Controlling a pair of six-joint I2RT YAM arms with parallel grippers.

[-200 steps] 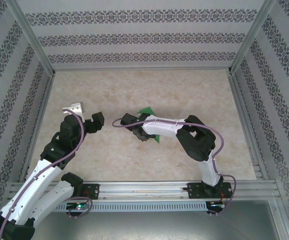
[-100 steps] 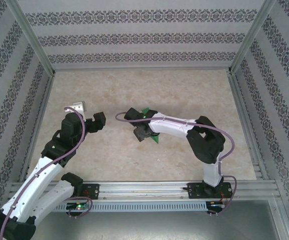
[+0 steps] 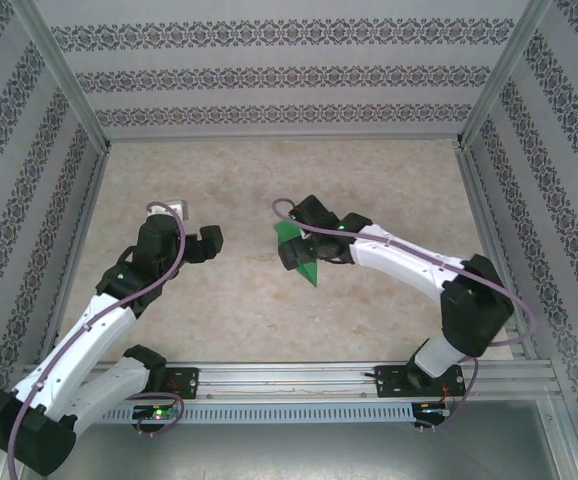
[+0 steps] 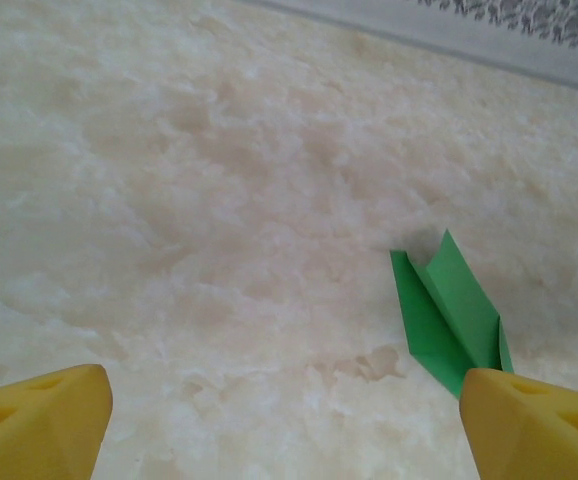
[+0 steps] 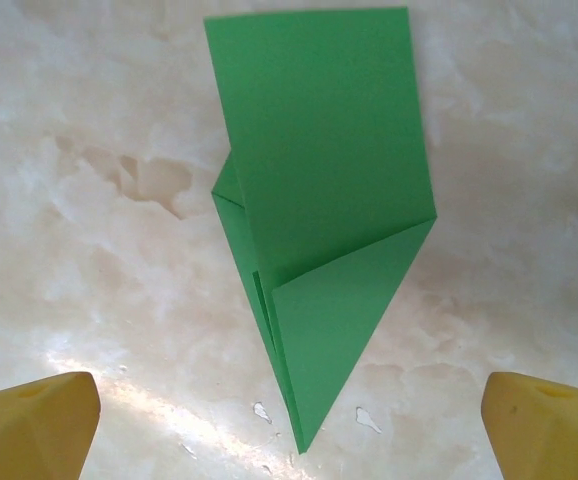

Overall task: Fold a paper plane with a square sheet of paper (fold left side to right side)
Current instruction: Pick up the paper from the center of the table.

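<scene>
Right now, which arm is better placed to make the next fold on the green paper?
Likely the right arm. The right gripper, open, hangs directly over the folded green paper, which is centred between its fingers. The left gripper, also open, stands off to the side, the paper off-centre by one finger.

The green paper plane [image 5: 319, 220] lies flat on the pale marbled table [image 5: 89, 120], its sharp nose pointing toward the right gripper [image 5: 289, 430] and its blunt end far from it. The yellow fingertips [image 5: 34, 425] stand wide apart, one on either side of the nose and clear of the paper.
</scene>
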